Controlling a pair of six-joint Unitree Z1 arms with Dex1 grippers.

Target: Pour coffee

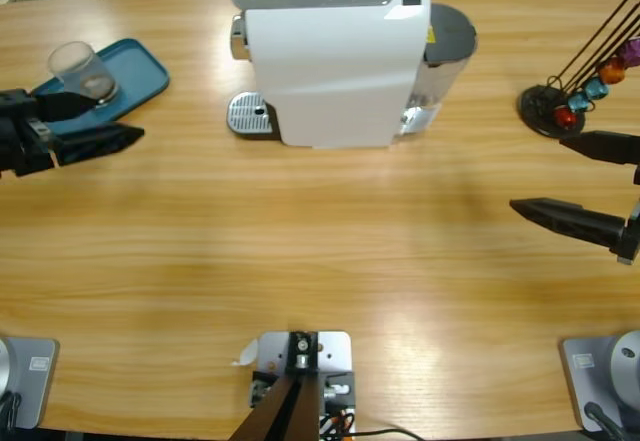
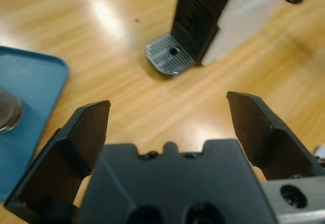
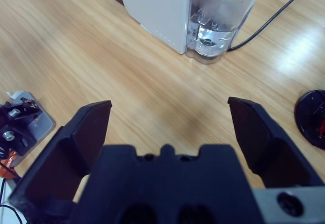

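Observation:
A white coffee machine [image 1: 330, 61] stands at the back middle of the table, its metal drip tray [image 1: 250, 114] facing left. A clear glass cup [image 1: 82, 71] stands on a blue tray [image 1: 135, 81] at the far left. My left gripper [image 1: 110, 121] lies open beside that tray, just in front of the cup and holding nothing. In the left wrist view the left gripper [image 2: 167, 107] points toward the drip tray [image 2: 170, 56], with the cup [image 2: 7, 109] at the left edge. My right gripper [image 1: 540, 173] is open at the far right, empty, aimed at the machine [image 3: 162, 5].
A black capsule holder [image 1: 550, 106] with coloured capsules on wire arms stands at the back right, close to the right gripper. The machine's clear water tank [image 3: 218, 16] and a black cable [image 3: 269, 21] sit on its right side. Bare wooden table [image 1: 320, 251] lies between the arms.

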